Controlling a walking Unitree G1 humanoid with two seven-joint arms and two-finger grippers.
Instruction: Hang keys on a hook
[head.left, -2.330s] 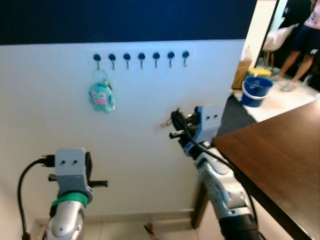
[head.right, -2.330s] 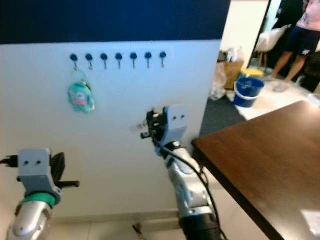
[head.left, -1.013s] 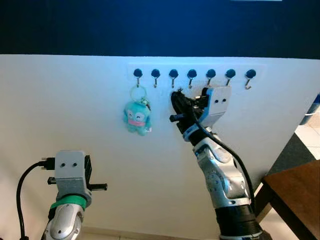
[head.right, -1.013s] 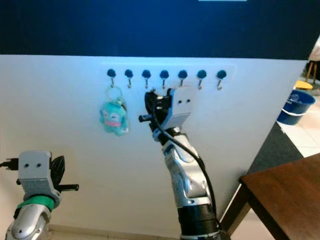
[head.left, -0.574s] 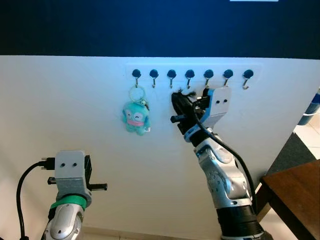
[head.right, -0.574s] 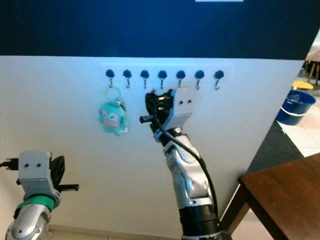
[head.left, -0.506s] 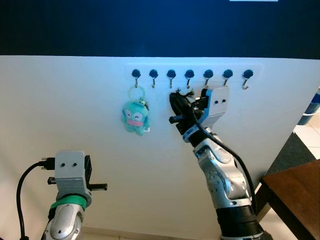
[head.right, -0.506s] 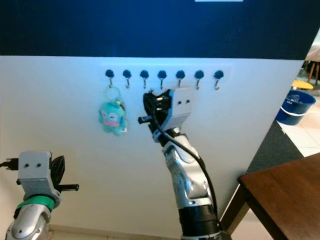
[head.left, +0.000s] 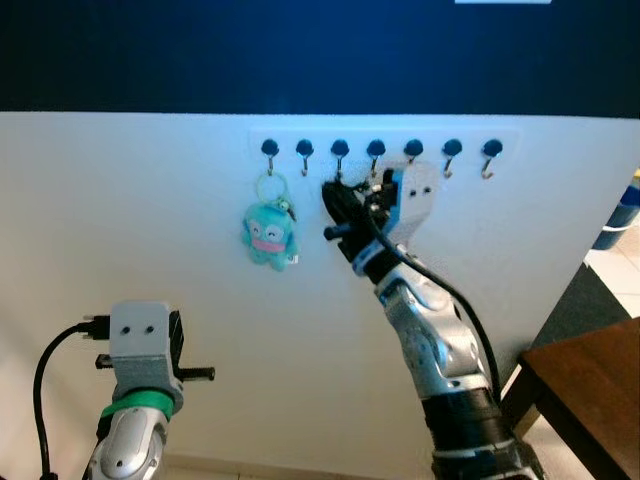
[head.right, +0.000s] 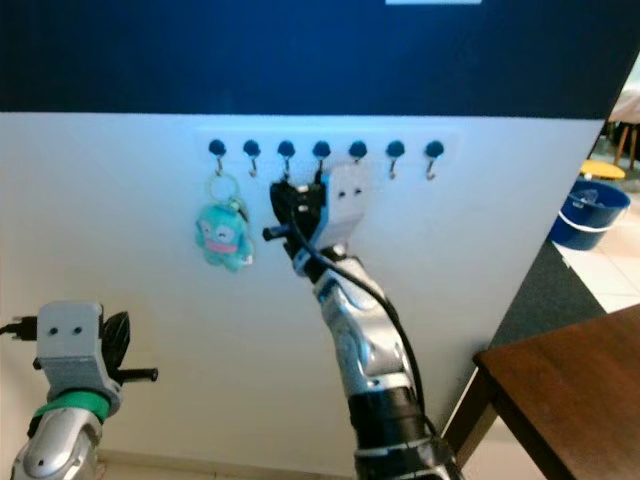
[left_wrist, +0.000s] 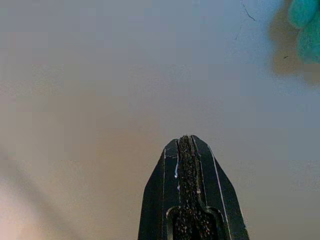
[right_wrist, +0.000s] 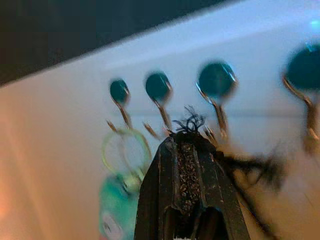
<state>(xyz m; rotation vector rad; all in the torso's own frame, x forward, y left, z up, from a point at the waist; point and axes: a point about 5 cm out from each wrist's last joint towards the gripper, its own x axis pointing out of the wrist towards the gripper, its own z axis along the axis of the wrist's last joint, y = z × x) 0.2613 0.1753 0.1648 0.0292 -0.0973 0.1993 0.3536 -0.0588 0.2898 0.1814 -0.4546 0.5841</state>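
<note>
Right gripper (right_wrist: 191, 145) pinched on a key loop (right_wrist: 189, 123), now shifted left, closer under hook 3 (head.left: 340, 150). Nearly hung. Left gripper (left_wrist: 185, 150) pressed together, idle.

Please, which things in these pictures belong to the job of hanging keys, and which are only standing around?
Part of the job:
- row of hooks on the white wall
- right gripper, raised to the hooks
- black frayed cord pinched in its tips

Only around:
- teal plush keychain, hanging on the first hook
- left gripper, low and idle
- brown table
- blue bucket
</note>
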